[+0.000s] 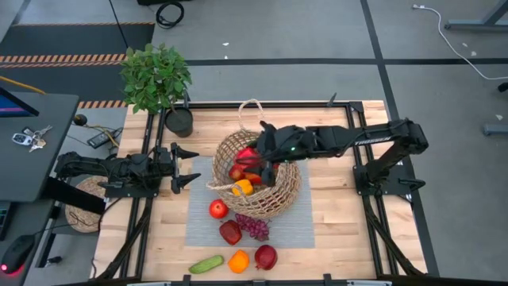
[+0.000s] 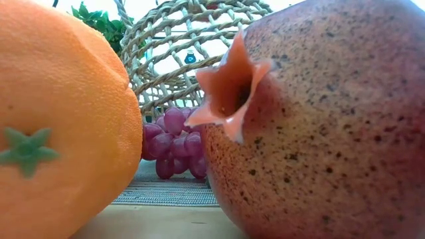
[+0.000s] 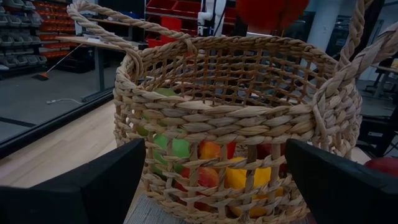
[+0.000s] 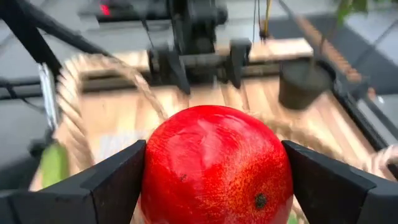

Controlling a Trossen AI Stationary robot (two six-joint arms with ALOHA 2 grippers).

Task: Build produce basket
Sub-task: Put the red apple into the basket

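The tan wicker basket [image 1: 279, 191] [image 3: 236, 118] stands on a grey mat [image 1: 198, 226] at mid table, with several fruits inside it. My right gripper [image 1: 255, 159] [image 4: 214, 180] is over the basket's opening, shut on a round red fruit [image 4: 214, 165] [image 1: 248, 155]. My left gripper [image 1: 190, 167] [image 3: 214, 180] waits open at the table's left, pointing level at the basket's wall. On the mat near the front lie a red apple [image 1: 218, 209] and purple grapes [image 1: 254, 228] [image 2: 176, 143], and just in front of it a cucumber [image 1: 206, 264], an orange [image 1: 238, 260] [image 2: 60, 126] and a dark red pomegranate [image 1: 265, 257] [image 2: 319, 119]. My right gripper pinches the red fruit between its two fingers, one on each of its opposite sides [image 4: 152, 168]. The fingers come from the table's right, slanting downward. The fruit hangs clear above the fruits inside the basket.
A leafy potted plant [image 1: 156, 79] in a black pot [image 1: 179, 121] stands at the far left corner. The basket's thin looped handle [image 1: 252, 111] sticks out toward the far edge. Another dark red fruit [image 1: 230, 232] lies beside the grapes.
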